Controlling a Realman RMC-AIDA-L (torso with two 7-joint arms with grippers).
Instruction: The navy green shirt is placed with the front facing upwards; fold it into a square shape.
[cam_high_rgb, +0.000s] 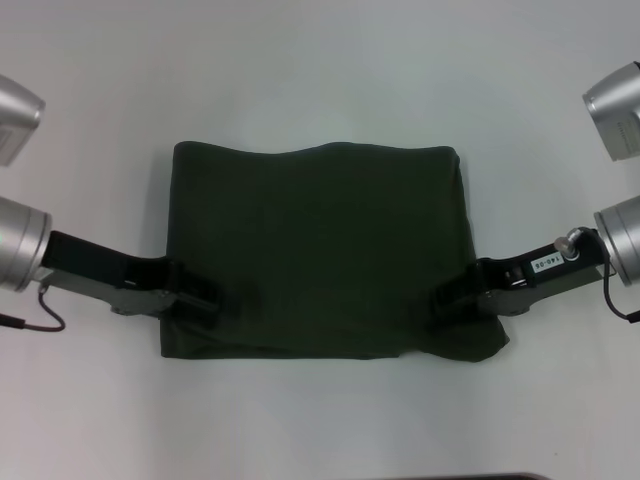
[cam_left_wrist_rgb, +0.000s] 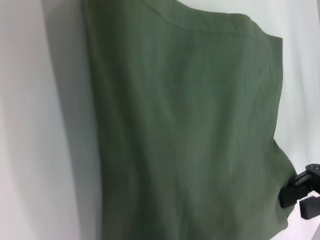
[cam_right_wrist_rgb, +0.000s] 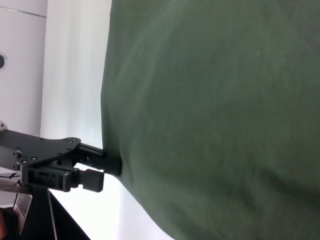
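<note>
The navy green shirt (cam_high_rgb: 320, 250) lies folded into a broad rectangle in the middle of the white table, plain dark green with no lettering showing. It fills most of the left wrist view (cam_left_wrist_rgb: 185, 130) and the right wrist view (cam_right_wrist_rgb: 215, 110). My left gripper (cam_high_rgb: 207, 298) is at the shirt's left edge near the front corner, seen from across (cam_right_wrist_rgb: 107, 172) with its fingers apart and one finger touching the cloth edge. My right gripper (cam_high_rgb: 445, 300) is at the right edge near the front corner. From the other side (cam_left_wrist_rgb: 295, 200) it shows open too.
The white table (cam_high_rgb: 320, 80) surrounds the shirt on all sides. The shirt's front right corner (cam_high_rgb: 490, 350) bulges out a little past the fold. A dark strip marks the table's front edge (cam_high_rgb: 500, 476).
</note>
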